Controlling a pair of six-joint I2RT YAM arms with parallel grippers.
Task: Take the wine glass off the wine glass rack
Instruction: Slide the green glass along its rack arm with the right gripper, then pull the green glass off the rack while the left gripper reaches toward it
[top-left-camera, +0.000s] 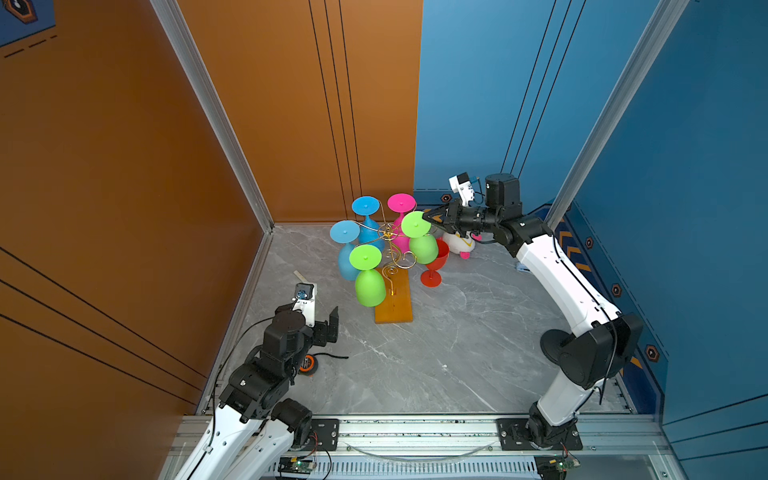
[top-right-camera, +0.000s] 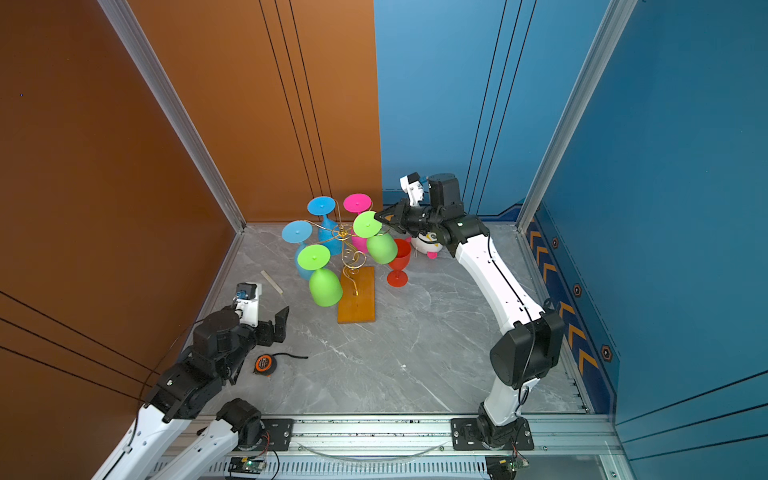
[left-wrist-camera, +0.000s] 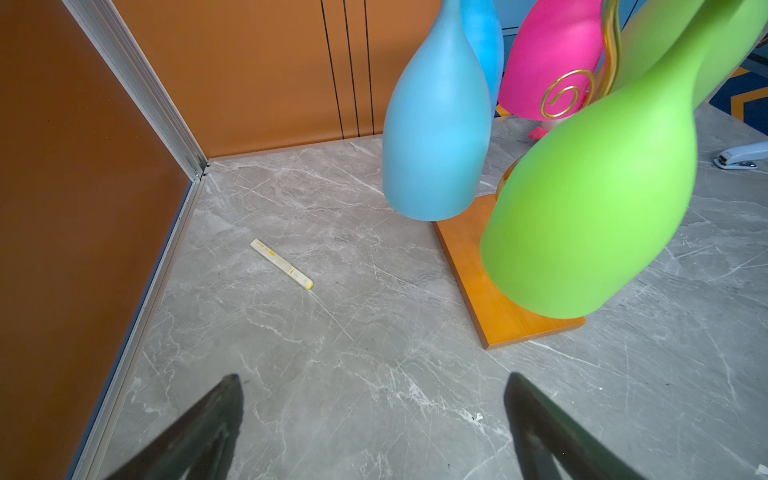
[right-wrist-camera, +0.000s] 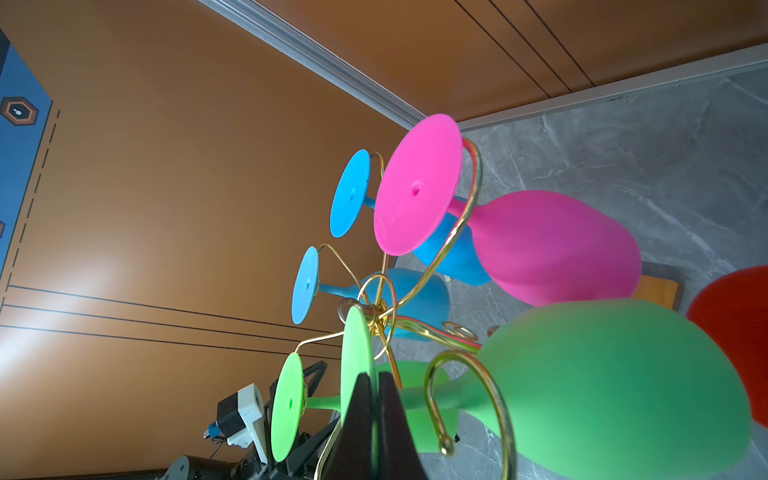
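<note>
The wine glass rack (top-left-camera: 390, 249) (top-right-camera: 345, 248) is gold wire on an orange wooden base (top-left-camera: 395, 307) (left-wrist-camera: 490, 299), with several coloured glasses hanging upside down. My right gripper (top-left-camera: 428, 217) (top-right-camera: 379, 217) (right-wrist-camera: 376, 376) is shut on the rim of the foot disc (right-wrist-camera: 357, 349) of a green wine glass (top-left-camera: 423, 248) (top-right-camera: 381, 248) on the rack's right side. That glass hangs tilted, its stem inside a curled gold arm (right-wrist-camera: 469, 374). My left gripper (top-left-camera: 316, 321) (top-right-camera: 266, 322) (left-wrist-camera: 374, 378) stands open and empty, high over the table left of the base.
A red glass (top-left-camera: 434, 266) stands upright right of the rack, with a white plush toy (top-left-camera: 459, 243) behind it. A tape measure (top-left-camera: 308, 363) lies by the left arm. A white stick (left-wrist-camera: 281, 264) lies near the left wall, and a stapler (left-wrist-camera: 742, 156) sits at the right.
</note>
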